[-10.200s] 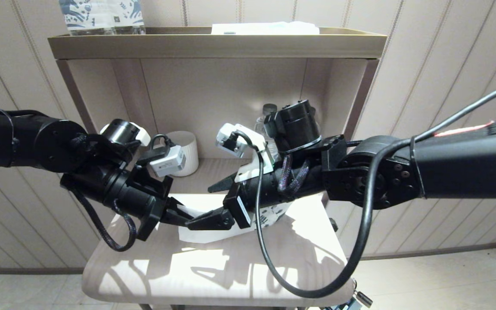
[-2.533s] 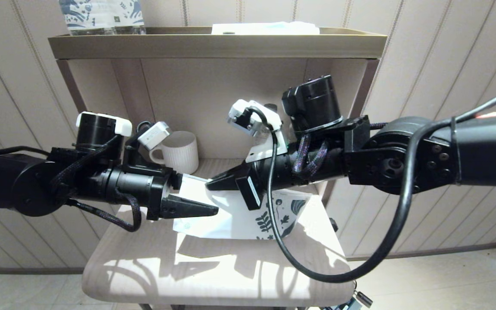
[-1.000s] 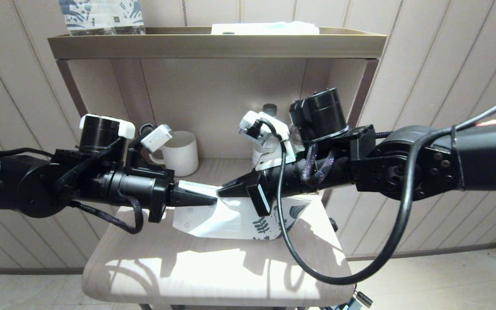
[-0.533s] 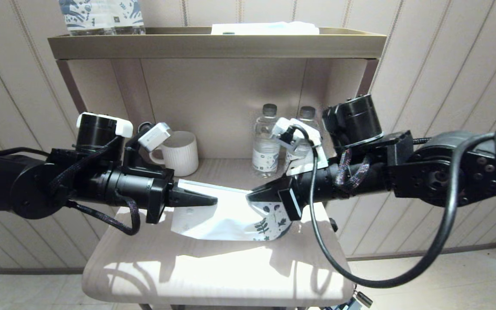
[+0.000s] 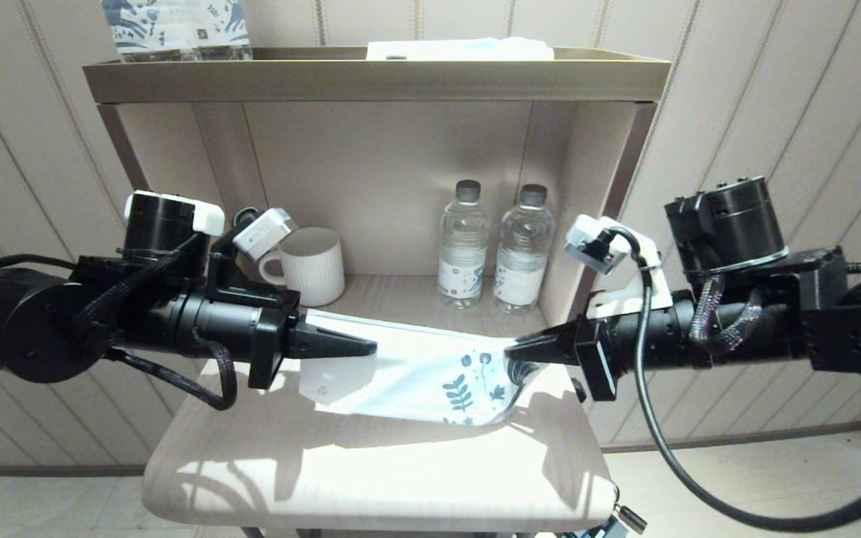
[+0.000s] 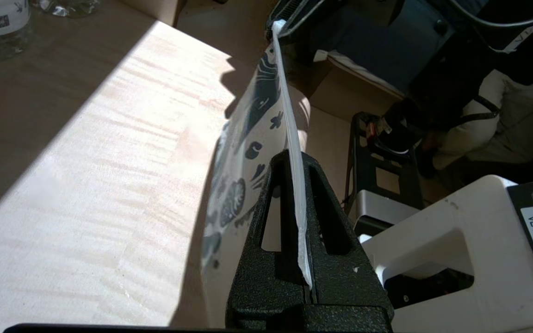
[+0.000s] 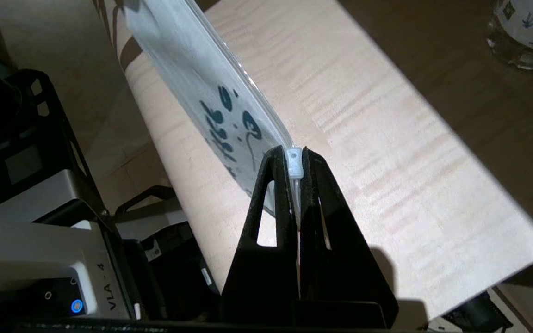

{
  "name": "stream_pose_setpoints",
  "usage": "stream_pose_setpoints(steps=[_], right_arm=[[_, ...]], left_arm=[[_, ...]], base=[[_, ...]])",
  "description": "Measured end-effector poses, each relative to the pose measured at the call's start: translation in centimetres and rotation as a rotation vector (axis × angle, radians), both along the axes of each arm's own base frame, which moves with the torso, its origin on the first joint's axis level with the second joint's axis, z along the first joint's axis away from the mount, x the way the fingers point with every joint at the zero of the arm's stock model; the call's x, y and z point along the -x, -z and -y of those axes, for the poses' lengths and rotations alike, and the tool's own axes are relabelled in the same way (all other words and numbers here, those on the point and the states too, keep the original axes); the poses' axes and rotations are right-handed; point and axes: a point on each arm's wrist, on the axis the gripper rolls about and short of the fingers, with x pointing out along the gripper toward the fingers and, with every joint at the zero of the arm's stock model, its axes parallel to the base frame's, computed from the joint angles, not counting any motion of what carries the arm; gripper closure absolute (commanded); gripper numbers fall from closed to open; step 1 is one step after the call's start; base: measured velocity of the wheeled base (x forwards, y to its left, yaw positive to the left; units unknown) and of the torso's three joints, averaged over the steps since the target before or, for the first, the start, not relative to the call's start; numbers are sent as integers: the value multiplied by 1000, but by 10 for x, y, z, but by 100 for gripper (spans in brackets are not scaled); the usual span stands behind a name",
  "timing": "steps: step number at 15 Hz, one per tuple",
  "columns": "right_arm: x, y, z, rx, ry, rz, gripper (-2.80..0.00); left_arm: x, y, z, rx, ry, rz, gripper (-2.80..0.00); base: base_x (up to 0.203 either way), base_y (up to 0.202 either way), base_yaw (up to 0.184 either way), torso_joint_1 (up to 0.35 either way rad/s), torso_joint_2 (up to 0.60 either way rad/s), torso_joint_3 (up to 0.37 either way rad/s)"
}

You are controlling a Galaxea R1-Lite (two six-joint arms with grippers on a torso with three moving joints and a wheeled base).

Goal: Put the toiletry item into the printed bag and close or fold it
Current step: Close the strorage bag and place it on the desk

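Observation:
The printed bag (image 5: 430,373), a white pouch with blue leaf prints toward its right end, hangs stretched between my two grippers just above the wooden table (image 5: 371,478). My left gripper (image 5: 371,348) is shut on the left end of the bag's top edge; in the left wrist view that gripper (image 6: 293,157) pinches the thin white strip of the bag (image 6: 248,138). My right gripper (image 5: 509,353) is shut at the bag's right end. There, in the right wrist view, the right gripper (image 7: 294,155) clamps the small pale zip slider (image 7: 294,165) of the bag (image 7: 211,83). The toiletry item is hidden.
A white ribbed cup (image 5: 316,263) and two water bottles (image 5: 463,243) (image 5: 522,246) stand at the back under the shelf (image 5: 378,78). Blue-patterned wrapped bottles (image 5: 176,26) sit on top. The shelf's side wall (image 5: 587,202) is close to my right gripper.
My right gripper has slid rightward along the bag's top edge, from beside the left gripper to the bag's right end. The left gripper has risen and turned more level.

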Motion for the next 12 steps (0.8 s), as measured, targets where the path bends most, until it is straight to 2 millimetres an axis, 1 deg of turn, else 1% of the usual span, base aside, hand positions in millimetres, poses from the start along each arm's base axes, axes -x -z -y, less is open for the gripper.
stream_pose_setpoints(steps=[2, 6, 9, 12], right_arm=[[5, 1, 11, 1, 25, -7, 0], [10, 2, 14, -1, 30, -8, 0], [5, -2, 10, -16, 25, 21, 0], [-5, -2, 0, -34, 8, 57, 0]], left_arm=[[2, -2, -1, 1, -1, 4, 0], [4, -2, -1, 1, 0, 5, 0], [3, -2, -2, 1, -2, 4, 0], [3, -1, -1, 0, -2, 3, 0]], base=[[0, 0, 0, 0, 0, 0], [0, 0, 0, 0, 0, 0], [0, 0, 0, 0, 0, 0], [0, 0, 0, 0, 0, 0]])
